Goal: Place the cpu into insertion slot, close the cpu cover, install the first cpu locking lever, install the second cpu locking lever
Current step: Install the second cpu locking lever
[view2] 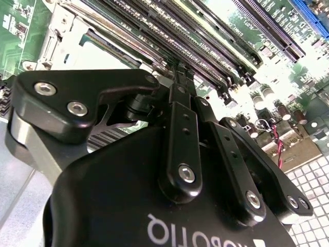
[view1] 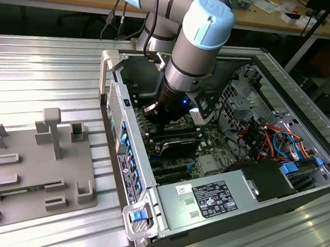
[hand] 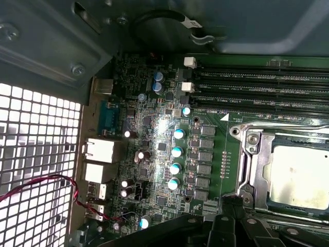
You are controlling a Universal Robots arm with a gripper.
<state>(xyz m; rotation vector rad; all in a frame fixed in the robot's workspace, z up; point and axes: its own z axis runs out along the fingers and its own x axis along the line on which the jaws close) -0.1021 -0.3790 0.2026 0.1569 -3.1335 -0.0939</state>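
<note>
The cpu (hand: 300,175), a flat silvery square, lies in the insertion slot (hand: 241,194) on the green motherboard. The cpu cover (hand: 259,165), a thin silver frame, lies flat around it. In the second wrist view the same silver frame (view2: 67,36) sits just beyond my gripper (view2: 178,77), whose black fingers meet at a narrow tip and look shut; I see nothing between them. My gripper (view1: 160,122) is low inside the open computer case, right above the socket area. The dark fingers (hand: 226,226) sit close beside the socket's corner.
Long black memory slots (hand: 267,87) run beside the socket. A perforated case wall (hand: 36,154) and a red-black wire (hand: 46,185) flank the board. Orange and blue cables (view1: 279,139) and a power supply (view1: 216,198) fill the case's other end. A grey fixture plate (view1: 34,164) lies outside.
</note>
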